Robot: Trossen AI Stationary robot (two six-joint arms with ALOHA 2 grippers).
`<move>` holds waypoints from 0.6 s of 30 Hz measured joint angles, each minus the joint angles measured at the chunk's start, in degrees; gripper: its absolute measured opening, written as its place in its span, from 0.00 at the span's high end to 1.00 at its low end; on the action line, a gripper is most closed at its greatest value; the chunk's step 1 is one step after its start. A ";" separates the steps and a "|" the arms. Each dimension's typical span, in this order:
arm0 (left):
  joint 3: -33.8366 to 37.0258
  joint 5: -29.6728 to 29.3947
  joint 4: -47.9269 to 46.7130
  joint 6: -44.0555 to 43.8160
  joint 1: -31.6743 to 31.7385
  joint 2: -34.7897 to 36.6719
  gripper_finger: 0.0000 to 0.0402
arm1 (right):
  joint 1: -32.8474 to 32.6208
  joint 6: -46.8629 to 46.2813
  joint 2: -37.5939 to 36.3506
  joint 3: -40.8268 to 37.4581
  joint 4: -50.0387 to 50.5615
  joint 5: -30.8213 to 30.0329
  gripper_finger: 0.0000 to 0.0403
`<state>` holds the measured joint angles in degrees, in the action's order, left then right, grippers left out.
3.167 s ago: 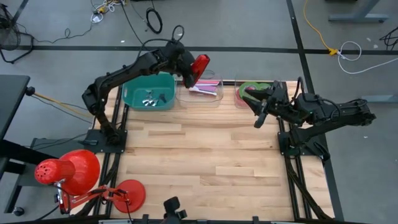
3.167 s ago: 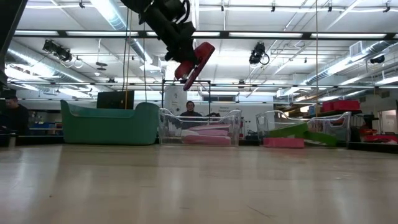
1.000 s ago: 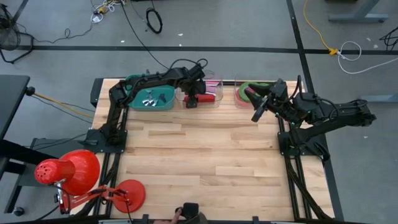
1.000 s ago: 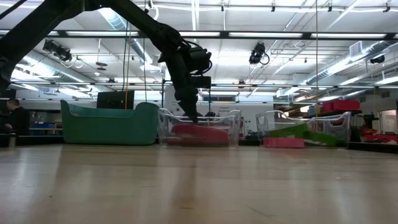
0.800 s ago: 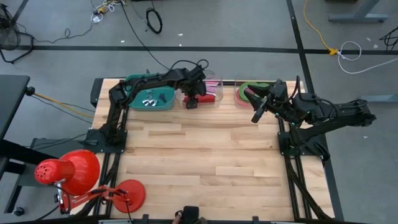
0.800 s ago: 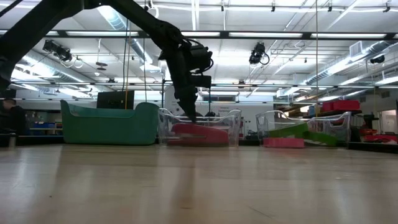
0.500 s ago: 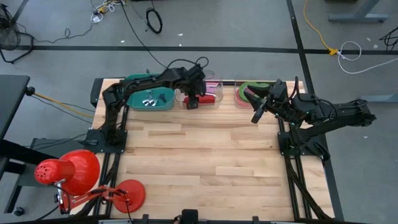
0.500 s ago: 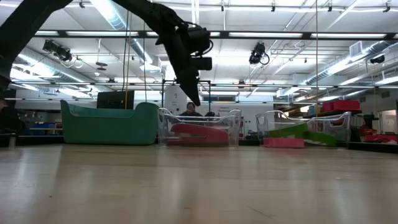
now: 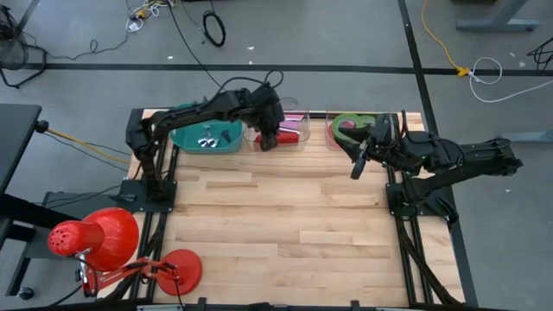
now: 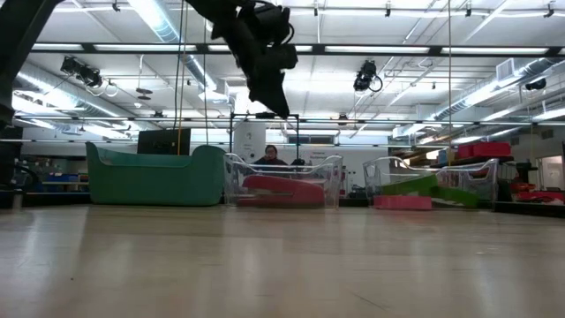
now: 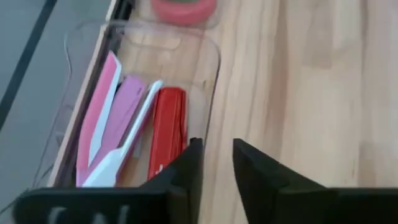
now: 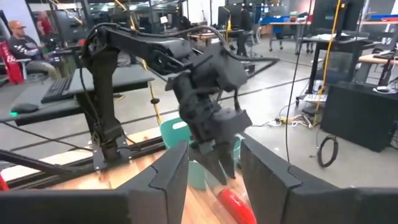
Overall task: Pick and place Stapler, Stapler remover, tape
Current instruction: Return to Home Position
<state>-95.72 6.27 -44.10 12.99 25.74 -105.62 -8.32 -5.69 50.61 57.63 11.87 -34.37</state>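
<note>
Left end effector [image 9: 270, 131] hangs raised above the left clear bin [image 9: 303, 143] at the far edge of the table [image 9: 276, 225]; in the low view its tips sit well above the bin rim. Left wrist view: the two dark fingers [image 11: 189, 171] stand apart by a narrow gap, nothing between them. Red stapler [image 9: 286, 136] lies flat inside that bin on the side nearer the table's middle, just beside the pink staplers [image 9: 295, 121], which lie along the far side of the same bin. Teal bin [image 9: 186, 142] stands just left of the clear one, with staple removers [image 9: 207, 136] on its floor, too small to count. Right clear bin [image 10: 481, 184] stands well apart to the right; in it green tape [image 9: 350, 122] leans tilted against one wall, and a red-pink tape roll [image 9: 340, 135] lies flat on the bin floor. How many green rolls there are cannot be told. Right end effector [image 9: 356, 164] hangs over the table just in front of that right bin, pointing toward the left arm; right wrist view shows its fingers [image 12: 175, 171] partly open and empty. A person [image 10: 270, 155] shows in the room behind the left clear bin.
</note>
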 joint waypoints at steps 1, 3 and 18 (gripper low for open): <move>-0.01 0.03 0.19 -0.03 -0.20 0.42 0.80 | 0.00 0.00 0.00 0.00 -0.01 0.00 0.64; -0.02 0.05 0.51 0.02 -0.67 1.03 0.85 | 0.00 0.00 -0.02 0.00 -0.01 -0.02 0.64; 0.02 4.22 0.62 -8.89 -4.27 3.66 0.99 | 0.00 1.69 -1.82 0.00 1.95 2.43 0.70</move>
<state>-95.70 10.49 -43.48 4.11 21.47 -101.95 -8.32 -4.01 48.79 57.63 13.82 -31.94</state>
